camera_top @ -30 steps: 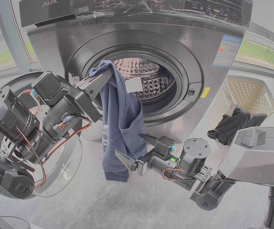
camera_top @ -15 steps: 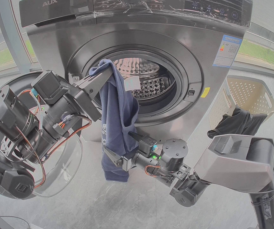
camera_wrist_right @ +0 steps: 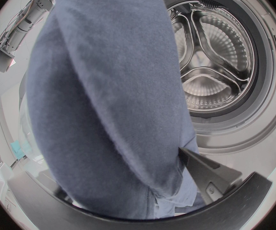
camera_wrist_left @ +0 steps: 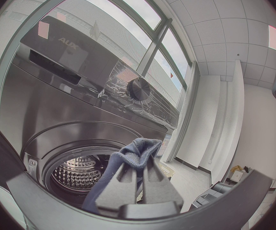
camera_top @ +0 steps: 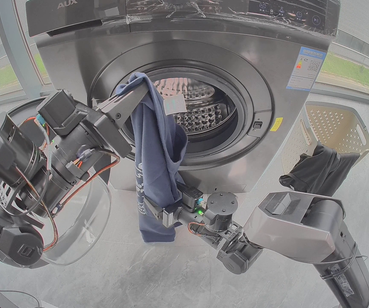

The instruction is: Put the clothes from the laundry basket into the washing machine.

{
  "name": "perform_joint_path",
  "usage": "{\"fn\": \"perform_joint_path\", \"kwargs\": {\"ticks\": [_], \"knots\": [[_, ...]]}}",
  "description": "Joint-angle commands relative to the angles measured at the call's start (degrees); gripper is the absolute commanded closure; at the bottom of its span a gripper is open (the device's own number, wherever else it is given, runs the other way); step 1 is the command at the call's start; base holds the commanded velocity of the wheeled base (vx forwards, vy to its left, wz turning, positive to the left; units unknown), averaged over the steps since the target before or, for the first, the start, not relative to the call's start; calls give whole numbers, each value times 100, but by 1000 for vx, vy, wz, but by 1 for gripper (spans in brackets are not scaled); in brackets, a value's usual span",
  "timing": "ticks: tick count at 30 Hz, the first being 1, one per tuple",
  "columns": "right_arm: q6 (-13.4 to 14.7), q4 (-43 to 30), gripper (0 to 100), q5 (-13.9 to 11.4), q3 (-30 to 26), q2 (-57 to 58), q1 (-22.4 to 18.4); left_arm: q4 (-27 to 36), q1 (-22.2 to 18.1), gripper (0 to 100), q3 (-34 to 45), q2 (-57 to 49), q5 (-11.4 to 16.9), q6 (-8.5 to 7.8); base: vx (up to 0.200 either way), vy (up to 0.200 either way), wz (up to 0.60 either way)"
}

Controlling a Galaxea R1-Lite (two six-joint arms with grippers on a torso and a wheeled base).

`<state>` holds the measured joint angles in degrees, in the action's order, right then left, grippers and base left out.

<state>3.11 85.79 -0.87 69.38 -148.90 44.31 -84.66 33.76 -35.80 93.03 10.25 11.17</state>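
Left gripper [camera_wrist_left: 140, 163] fingers pressed together, clamped on a bunched fold at the top of a navy blue cotton T-shirt [camera_top: 158, 150]. Right gripper [camera_top: 162, 202] low in the centre of the head view, pushed into the shirt's lower part: one dark finger [camera_wrist_right: 208, 173] stands clear beside the cloth, the other is buried under fabric, so fingers judged apart with cloth between them, not closed. The shirt hangs from the left grip at upper centre of the head view, just in front of the round opening of the grey steel front-loading washing machine [camera_top: 244, 65], its hem dangling below the door ring toward the floor. None of it is seen inside the perforated steel drum [camera_top: 193, 103]. The machine's round glass door [camera_top: 86, 219] stands open at lower left. At the right edge, a cream perforated plastic laundry basket [camera_top: 342, 129] with a black garment [camera_top: 317, 167] draped over its rim. Progress, as judged: one shirt out of the basket and held at the opening but not loaded; the black piece not yet taken; drum looks bare. Shirt itself: soft, limp knit, folded lengthwise into a long drape, white tag [camera_top: 175, 105] showing near the collar, pale print [camera_top: 140, 180] running down one fold.
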Motion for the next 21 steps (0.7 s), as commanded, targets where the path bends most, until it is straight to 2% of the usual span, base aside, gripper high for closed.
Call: {"fn": "perform_joint_path", "kwargs": {"ticks": [1,6,9,12,14,21], "knots": [[23,17,100,25,164,-166,-10,-6,-18,100,-6,-30,3,17,0,0,0],[67,52,100,34,-3,71,-169,-6,-36,100,-6,-30,-6,35,0,0,0],[58,52,100,60,-320,396,-344,2,-71,100,3,-30,-23,43,0,0,0],[58,35,100,122,-820,1012,-678,64,-422,100,91,40,-14,26,0,0,0],[49,52,100,113,-1119,1398,-872,46,-519,100,170,128,21,17,0,0,0],[14,-18,100,113,-1699,2427,-1065,-15,-625,100,601,532,73,-53,0,0,0]]}}
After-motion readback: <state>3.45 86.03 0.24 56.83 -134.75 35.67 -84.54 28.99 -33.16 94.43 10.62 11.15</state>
